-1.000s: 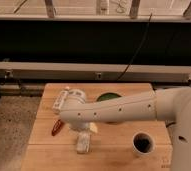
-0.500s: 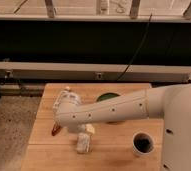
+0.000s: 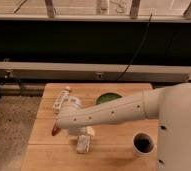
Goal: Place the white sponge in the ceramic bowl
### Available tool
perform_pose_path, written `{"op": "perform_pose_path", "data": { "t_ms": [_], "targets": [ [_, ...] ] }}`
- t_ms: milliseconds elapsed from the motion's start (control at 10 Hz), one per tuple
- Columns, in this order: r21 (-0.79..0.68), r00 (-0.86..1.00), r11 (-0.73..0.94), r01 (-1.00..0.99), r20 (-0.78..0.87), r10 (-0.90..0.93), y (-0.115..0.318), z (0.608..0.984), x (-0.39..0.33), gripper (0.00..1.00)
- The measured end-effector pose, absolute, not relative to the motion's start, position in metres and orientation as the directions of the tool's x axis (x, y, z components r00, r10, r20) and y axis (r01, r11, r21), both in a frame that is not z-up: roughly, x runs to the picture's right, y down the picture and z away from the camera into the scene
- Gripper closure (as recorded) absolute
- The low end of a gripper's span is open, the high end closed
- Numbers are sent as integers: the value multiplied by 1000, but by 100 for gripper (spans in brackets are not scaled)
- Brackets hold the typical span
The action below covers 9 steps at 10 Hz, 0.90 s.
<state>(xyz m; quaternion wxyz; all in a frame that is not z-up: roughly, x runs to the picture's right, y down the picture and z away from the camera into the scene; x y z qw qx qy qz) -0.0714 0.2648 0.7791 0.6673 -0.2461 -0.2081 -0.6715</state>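
The white sponge [image 3: 83, 144] is a small off-white block lying on the wooden table [image 3: 114, 155] near its front edge. The green ceramic bowl [image 3: 109, 98] sits at the back of the table, its front partly hidden by my arm. My arm reaches from the right across the table. My gripper [image 3: 79, 132] hangs at the arm's left end, just above the sponge and close to it. Whether it touches the sponge is hidden by the wrist.
A white tube-like bottle [image 3: 64, 98] lies at the back left of the table. A small orange-red object [image 3: 55, 130] shows under the wrist on the left. A white cup with a dark inside [image 3: 143, 143] stands at the front right.
The arm's end has moved down toward the table. The sponge has stayed where it was.
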Motion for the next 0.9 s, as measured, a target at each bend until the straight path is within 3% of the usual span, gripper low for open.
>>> {"op": "perform_pose_path", "data": {
  "t_ms": [200,400,500,900],
  "targets": [
    [-40,10,-19,999,624,-781,273,788,-71,20],
    [-36,11,-16,999,635,-773,276,793,-69,29],
    [-31,10,-12,999,643,-766,278,793,-68,43],
    [-24,12,-5,1000,650,-760,278,787,-62,81]
  ]
}}
